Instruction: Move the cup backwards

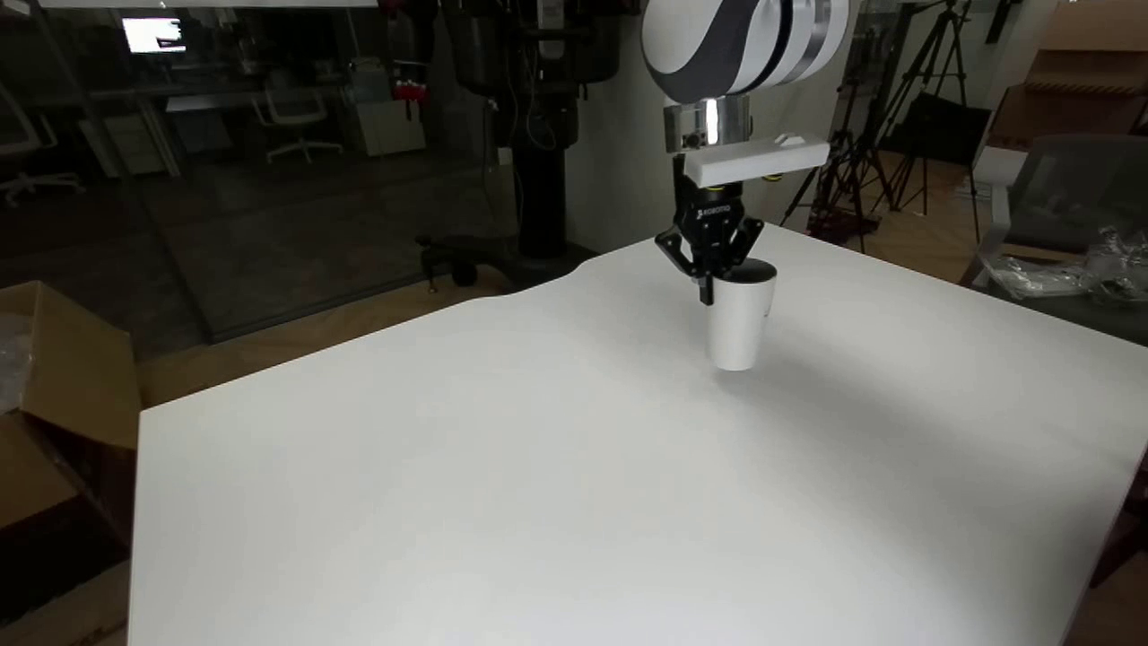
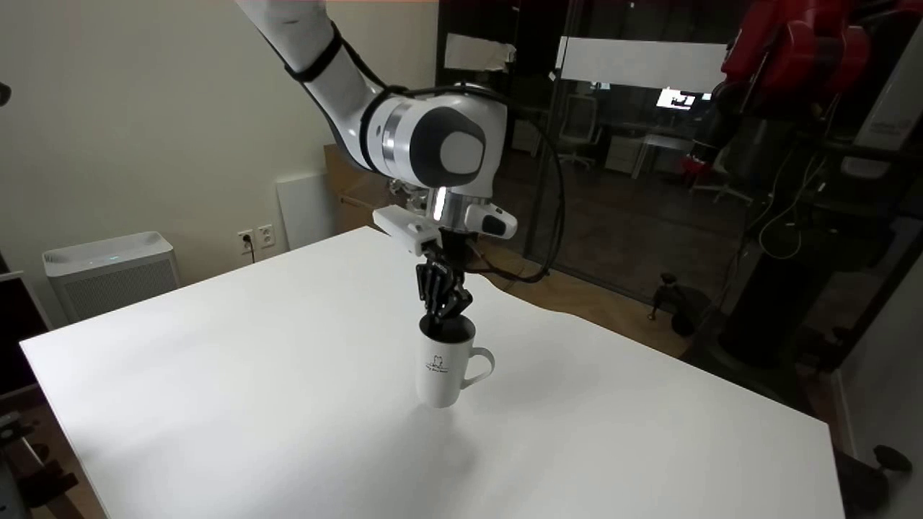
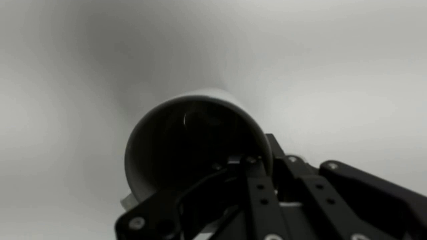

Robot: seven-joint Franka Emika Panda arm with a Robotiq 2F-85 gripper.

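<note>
The cup is a white, slightly tapered mug with a dark interior. In an exterior view, the cup shows a side handle and a small dark print. It stands nearly upright over the white table. I cannot tell whether its base touches the table or is just above it. My gripper is shut on the cup's wall at the rim, one finger inside and one outside. In the wrist view, the cup's dark inside fills the middle, and the gripper pinches the rim at the right. The inner fingertip is partly lost in shadow.
The white table spreads around the cup, with its far edge behind. A cardboard box is beside the table. A chair and tripods stand beyond. An air purifier is by the wall, and a dark robot stand is beyond the table.
</note>
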